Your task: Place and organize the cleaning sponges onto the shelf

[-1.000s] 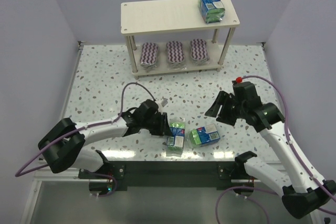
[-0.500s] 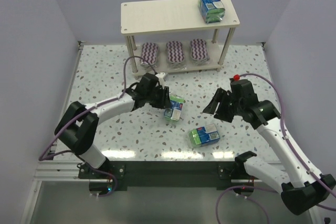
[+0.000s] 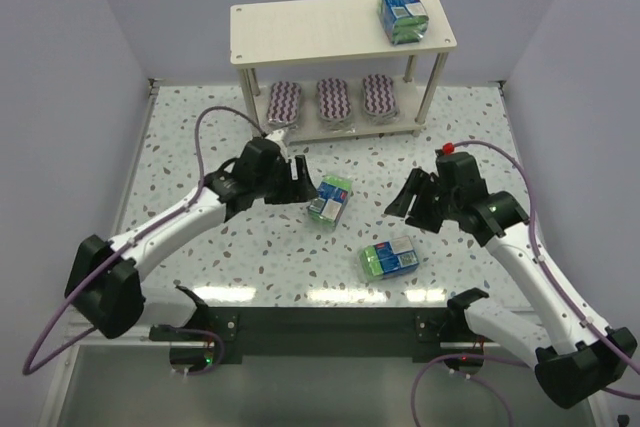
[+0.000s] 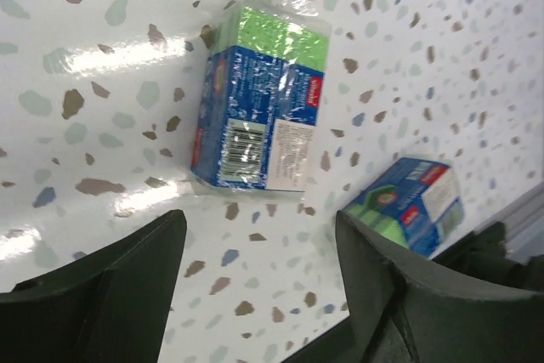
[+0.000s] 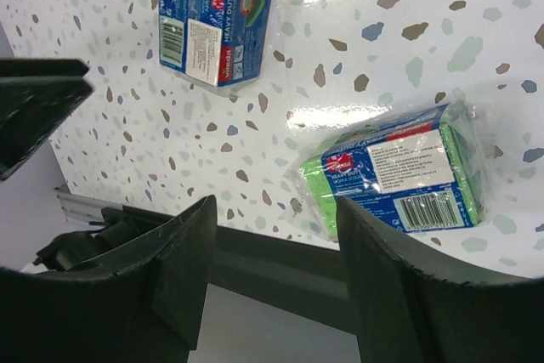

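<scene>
The cream-white shelf stands at the back. One green-and-blue pack lies on its top board at the right end. Three zigzag oval pads sit in a row on the lower board. Two more packs lie on the speckled table: one mid-table, one nearer the front. My left gripper is open and empty, just left of the mid-table pack. My right gripper hangs open and empty, above and right of the front pack.
Purple walls close in the table on the left, right and back. A dark rail runs along the front edge, close to the front pack. The left and middle of the shelf's top board are bare.
My left gripper carried a pack from near the front edge to mid-table, opened, let it go and drew back to the left. The right arm barely moved.
</scene>
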`<state>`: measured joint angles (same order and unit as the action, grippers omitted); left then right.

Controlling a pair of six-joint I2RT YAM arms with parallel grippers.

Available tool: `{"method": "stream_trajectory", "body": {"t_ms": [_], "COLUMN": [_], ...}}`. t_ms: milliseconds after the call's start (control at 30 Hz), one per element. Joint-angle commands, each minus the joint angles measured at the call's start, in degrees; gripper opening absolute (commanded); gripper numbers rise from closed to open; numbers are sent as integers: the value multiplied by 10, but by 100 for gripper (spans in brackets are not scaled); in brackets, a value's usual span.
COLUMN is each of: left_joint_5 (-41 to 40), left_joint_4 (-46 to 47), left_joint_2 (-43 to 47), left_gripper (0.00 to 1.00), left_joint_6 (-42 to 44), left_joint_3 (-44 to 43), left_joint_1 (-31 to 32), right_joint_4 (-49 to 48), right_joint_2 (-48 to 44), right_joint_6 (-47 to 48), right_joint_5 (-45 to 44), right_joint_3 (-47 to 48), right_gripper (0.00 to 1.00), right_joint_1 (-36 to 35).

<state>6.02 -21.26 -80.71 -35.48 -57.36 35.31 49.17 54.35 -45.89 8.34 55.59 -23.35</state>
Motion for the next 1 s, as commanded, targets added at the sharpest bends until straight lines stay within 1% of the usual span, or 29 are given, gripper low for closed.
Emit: {"method": "stream_trajectory", "body": {"t_ms": [0, 33, 67, 133, 167, 267, 367, 500, 567, 700, 767, 867, 967], "left_joint_5": [4, 14, 28, 46, 45, 35, 10, -40, -50, -40, -32, -37, -39], "left_joint_4": [12, 23, 55, 78, 93, 107, 123, 124, 120, 133, 158, 183, 229], "left_joint_2": [71, 77, 80, 78, 75, 53, 44, 36, 27, -14, -26, -56, -67], "left_gripper": [75, 73, 70, 66, 66, 66, 67, 68, 69, 69, 68, 63, 58], "left_joint_6": [-143, -165, -203, -237, -263, -307, -343, -363, -373, -384, -391, -394, -395], "left_joint_3": [53, 67, 94, 113, 121, 119, 117, 110, 111, 119, 131, 138, 149], "left_joint_1": [3, 5, 12, 24, 42, 68, 77, 78, 77, 76, 76, 73, 67], "right_joint_4": [-21, -22, -23, -24, -23, -20, -15, -12, -10, -7, -7, -7, -8], "right_joint_2": [-4, -3, -2, 1, 1, -1, -7, -18, -21, -21, -22, -21, -24], "right_joint_6": [-8, -8, -8, -9, -8, -8, -10, -14, -15, -17, -17, -20, -21], "right_joint_5": [-12, -11, -12, -13, -13, -17, -19, -24, -25, -28, -30, -27, -28], "right_joint_3": [-10, -11, -11, -11, -9, -4, -4, -7, -7, -5, -6, -7, -8], "right_gripper": [62, 62, 62, 62, 62, 62, 62, 62, 62, 62, 62, 62, 62], "right_joint_1": [-3, -3, -3, -2, -3, -3, -3, -3, -2, -3, -3, -2, -2]}}
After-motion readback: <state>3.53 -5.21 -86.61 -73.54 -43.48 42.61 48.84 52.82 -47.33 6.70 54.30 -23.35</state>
